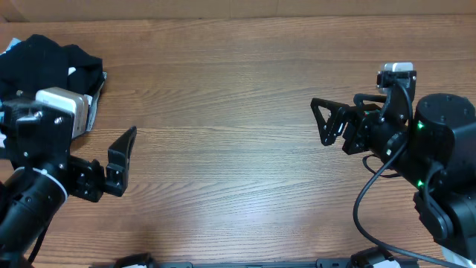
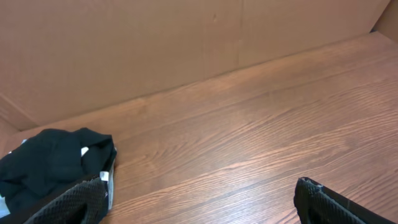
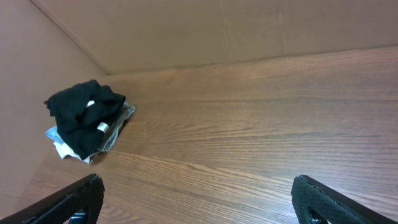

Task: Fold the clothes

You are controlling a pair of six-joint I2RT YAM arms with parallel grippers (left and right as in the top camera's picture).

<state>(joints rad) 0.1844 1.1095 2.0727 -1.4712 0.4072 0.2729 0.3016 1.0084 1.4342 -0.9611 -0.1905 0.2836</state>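
Note:
A pile of clothes [image 1: 52,63] lies at the far left of the table, a black garment on top of a grey and a white one. It also shows in the left wrist view [image 2: 53,165] and the right wrist view [image 3: 87,118]. My left gripper [image 1: 111,160] is open and empty, just to the right of and nearer than the pile. In its own view the left gripper [image 2: 199,205] has only bare wood between its fingers. My right gripper [image 1: 327,119] is open and empty at the right side, far from the clothes; in its own view the right gripper [image 3: 196,199] spans bare wood.
The wooden table [image 1: 238,112] runs between the two arms. A brown cardboard wall [image 2: 186,43] stands along the back edge and around the left corner [image 3: 37,50].

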